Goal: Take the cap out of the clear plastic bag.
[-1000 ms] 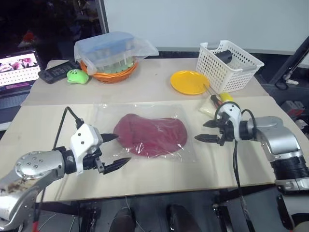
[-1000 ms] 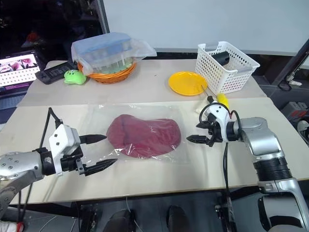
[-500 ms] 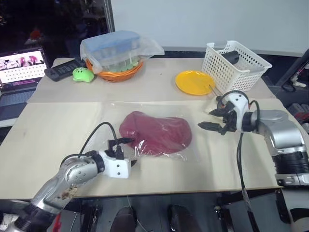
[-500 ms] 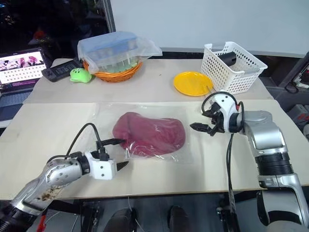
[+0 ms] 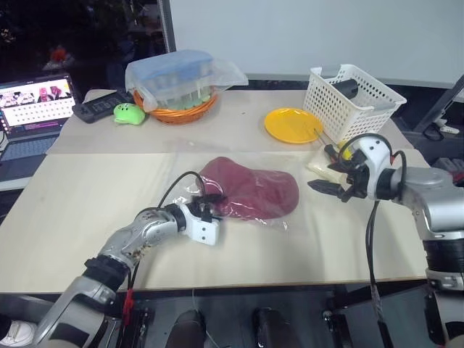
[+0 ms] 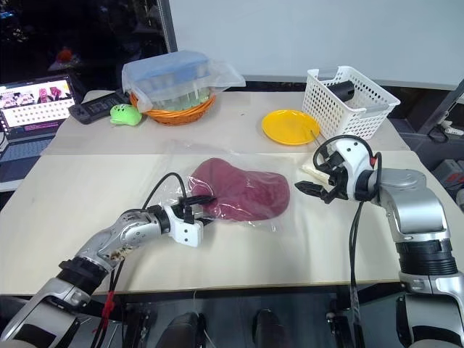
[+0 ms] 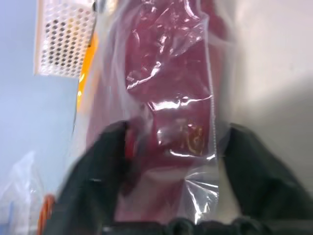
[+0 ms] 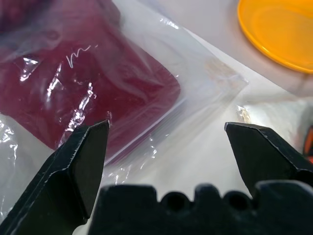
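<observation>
One laptop (image 5: 36, 105), cut off at the frame edge. One remote (image 5: 101, 107). One green toy (image 5: 129, 113). One orange basket (image 5: 174, 110) holding one blue-lidded box (image 5: 168, 69), contents blurred by wrap. One left gripper (image 6: 197, 210), fingers apart, straddling the bag's end; whether they pinch it cannot be told. One clear plastic bag (image 6: 279, 217) at table centre, one cap (image 6: 243, 192) inside. One yellow plate (image 5: 293, 125). One right gripper (image 6: 313, 190), jaws wide apart, nothing between them. One white basket (image 5: 351, 90).

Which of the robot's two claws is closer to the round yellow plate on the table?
The right. The right gripper hangs just in front of the round yellow plate, beside the clear plastic bag. The left gripper is farther from it, at the bag's opposite end.
</observation>
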Controlling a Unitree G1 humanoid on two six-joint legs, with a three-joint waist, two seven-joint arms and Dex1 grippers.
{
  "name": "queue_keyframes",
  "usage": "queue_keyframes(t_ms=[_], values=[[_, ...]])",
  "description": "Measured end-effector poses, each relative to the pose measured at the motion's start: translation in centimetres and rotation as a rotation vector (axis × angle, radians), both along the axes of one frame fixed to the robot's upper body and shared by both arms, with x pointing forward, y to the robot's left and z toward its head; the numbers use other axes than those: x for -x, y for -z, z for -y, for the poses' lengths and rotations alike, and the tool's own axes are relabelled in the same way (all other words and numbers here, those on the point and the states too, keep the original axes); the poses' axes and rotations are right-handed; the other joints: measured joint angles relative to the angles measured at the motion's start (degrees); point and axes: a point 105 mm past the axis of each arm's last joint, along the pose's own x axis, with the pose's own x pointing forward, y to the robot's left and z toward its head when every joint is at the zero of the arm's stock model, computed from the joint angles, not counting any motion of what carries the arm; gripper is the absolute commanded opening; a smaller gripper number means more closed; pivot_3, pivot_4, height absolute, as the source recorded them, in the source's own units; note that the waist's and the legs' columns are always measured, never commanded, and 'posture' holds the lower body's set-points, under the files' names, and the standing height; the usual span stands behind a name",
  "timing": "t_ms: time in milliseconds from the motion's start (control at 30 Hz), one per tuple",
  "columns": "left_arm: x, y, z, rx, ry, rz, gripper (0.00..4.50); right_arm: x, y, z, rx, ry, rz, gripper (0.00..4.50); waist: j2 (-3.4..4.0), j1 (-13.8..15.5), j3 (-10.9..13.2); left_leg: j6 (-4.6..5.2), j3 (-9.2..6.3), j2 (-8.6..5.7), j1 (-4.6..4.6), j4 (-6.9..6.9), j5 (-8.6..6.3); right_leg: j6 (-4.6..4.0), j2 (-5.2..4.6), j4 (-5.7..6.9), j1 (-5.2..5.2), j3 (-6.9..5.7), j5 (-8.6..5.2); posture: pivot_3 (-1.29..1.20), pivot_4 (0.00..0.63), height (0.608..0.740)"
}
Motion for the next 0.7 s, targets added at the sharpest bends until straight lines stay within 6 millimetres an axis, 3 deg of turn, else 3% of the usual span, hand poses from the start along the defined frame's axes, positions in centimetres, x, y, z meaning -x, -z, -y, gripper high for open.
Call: queue_keyframes(t_ms=[133, 167, 267, 433, 567, 700], values=[[-0.7, -1.3, -0.5, -0.06, 0.077, 0.048, 0.18, 0.1, 0.0, 0.2, 0.007, 0.011, 0.004, 4.5, 0.0, -0.18, 0.0, 0.01, -0.01, 0.01, -0.01, 0.0, 0.0, 0.21, 0.03, 0.0, -0.02, 0.0, 0.13, 0.0, 0.15, 0.74], [-0.8, -1.4, -0.9, -0.077, 0.082, 0.055, 0.08, 0.1, 0.0, 0.2, 0.008, 0.011, 0.006, 4.5, 0.0, -0.35, 0.0, 0.01, -0.01, 0.01, -0.02, 0.0, 0.0, 0.23, 0.03, 0.02, -0.04, 0.0, 0.14, 0.0, 0.15, 0.74], [-0.8, -2.5, -3.7, -0.155, 0.141, 0.08, 0.08, 0.2, 0.3, 0.2, 0.009, 0.012, 0.001, 4.5, -0.01, -1.04, 0.01, 0.01, -0.01, 0.05, -0.05, -0.02, 0.0, 0.28, 0.05, -0.01, -0.1, -0.01, 0.16, 0.0, 0.15, 0.74], [-0.6, -4.9, -6.1, -0.242, 0.255, 0.139, 0.08, 0.4, 0.9, 0.2, -0.002, 0.019, -0.011, 4.5, -0.01, -0.57, 0.01, 0.01, -0.01, 0.0, -0.41, -0.01, 0.0, 0.3, 0.03, -0.09, -0.3, -0.02, 0.16, 0.0, 0.15, 0.74], [-1.3, -7.0, -7.0, -0.282, 0.279, 0.208, 0.08, 0.7, 0.9, -0.4, -0.009, 0.004, 0.0, 4.5, -0.02, -0.05, 0.01, 0.0, -0.01, -0.02, -0.49, 0.0, 0.0, 0.37, 0.01, -0.12, -0.34, -0.02, 0.14, 0.0, 0.15, 0.74], [-0.8, -7.5, -6.8, -0.315, 0.38, 0.261, 0.08, 0.9, 1.7, 0.0, -0.005, 0.024, -0.017, 4.5, -0.02, 0.49, 0.01, -0.05, 0.0, -0.03, -0.54, 0.0, -0.04, 0.37, -0.01, -0.1, -0.4, -0.02, 0.13, 0.0, 0.15, 0.74]])
